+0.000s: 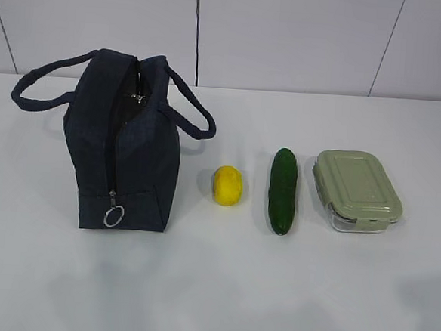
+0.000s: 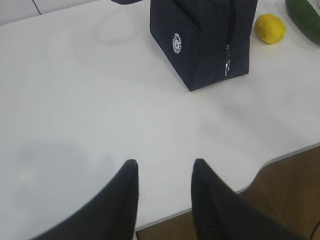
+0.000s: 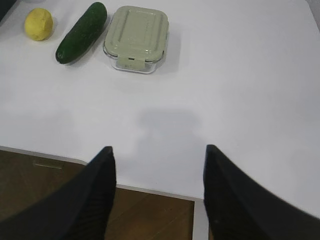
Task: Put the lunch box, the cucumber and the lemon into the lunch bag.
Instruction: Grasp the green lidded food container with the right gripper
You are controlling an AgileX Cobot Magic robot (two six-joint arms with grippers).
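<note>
1. Lunch bag (image 1: 127, 148): stands upright at the left of the white table (image 1: 219, 287). Dark navy woven fabric, soft-sided, two loop handles splayed to either side. The zipper runs down the near end to a metal ring pull (image 1: 113, 217) low on the bag; the top seam looks parted. Judged light and liable to shift or collapse if pushed; one arm should steady it or spread the mouth.
2. Lemon (image 1: 228, 185): lies just right of the bag, apart from it. Small, oval, dimpled yellow skin. Judged firm and light but prone to roll; grip across its short width.
3. Cucumber (image 1: 282, 189): lies between lemon and lunch box, long axis near-to-far. Smooth glossy dark green skin. Judged stiff and slippery; take it at mid-length, across the body.
4. Lunch box (image 1: 357, 190): farthest right, near the cucumber. Clear glass base, matte sage-green snap lid, rounded corners. Judged the heaviest and the breakable item; grip across the short side, set down gently.
5. Left gripper (image 2: 164, 172): jaws parted, empty, over the near table edge, well short of the bag.
6. Right gripper (image 3: 159, 160): jaws wider apart, empty, at the near edge, well apart from the lunch box.
</note>
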